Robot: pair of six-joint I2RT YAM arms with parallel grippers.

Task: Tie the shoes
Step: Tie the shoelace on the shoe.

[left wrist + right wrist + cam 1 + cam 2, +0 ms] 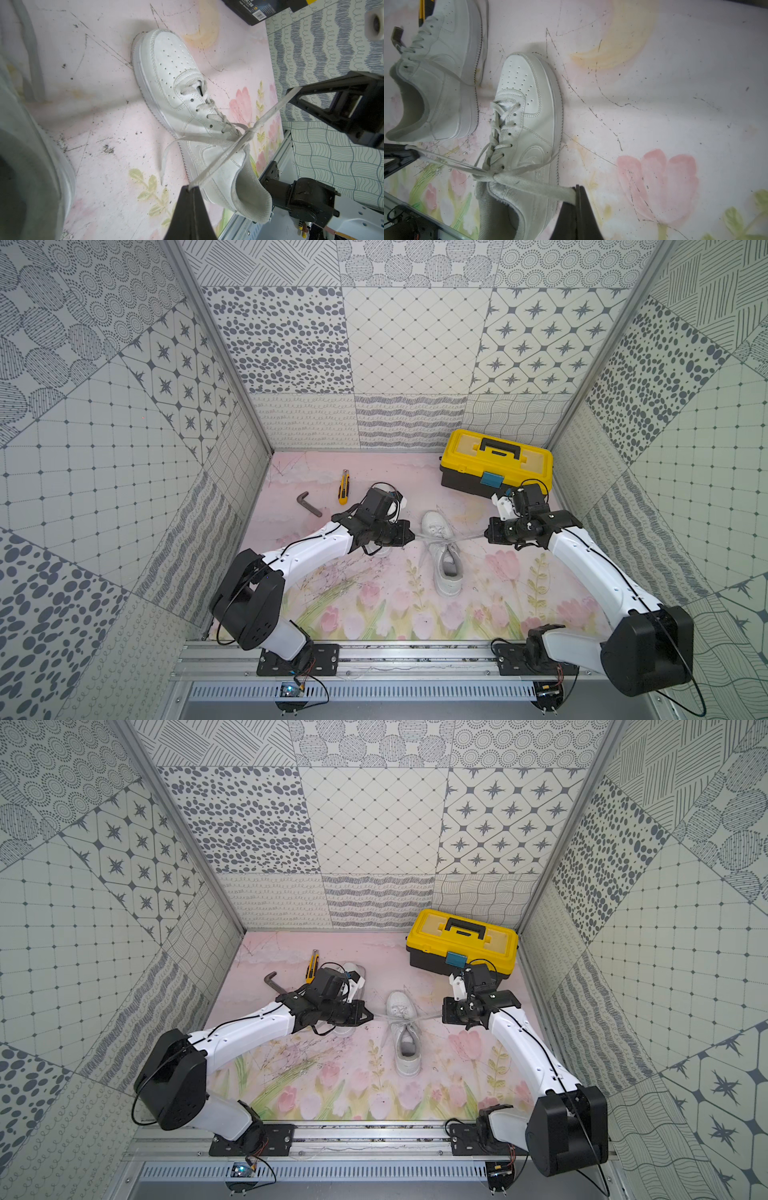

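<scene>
One white shoe (442, 556) (405, 1036) lies mid-mat with its toe toward the back wall. Its laces cross in a knot (247, 133) (494, 176) over the tongue and run taut out to both sides. My left gripper (411, 536) (192, 188) is shut on the lace (218, 164) left of the shoe. My right gripper (486, 534) (576, 188) is shut on the lace (533, 187) right of it. A loose lace tail (164, 162) trails on the mat. The other shoe (353, 969) (442, 83) sits mostly hidden under my left wrist.
A yellow toolbox (496, 462) stands at the back right, close behind my right wrist. A yellow utility knife (343, 487) and a grey hex key (309, 504) lie at the back left. Patterned walls close in three sides.
</scene>
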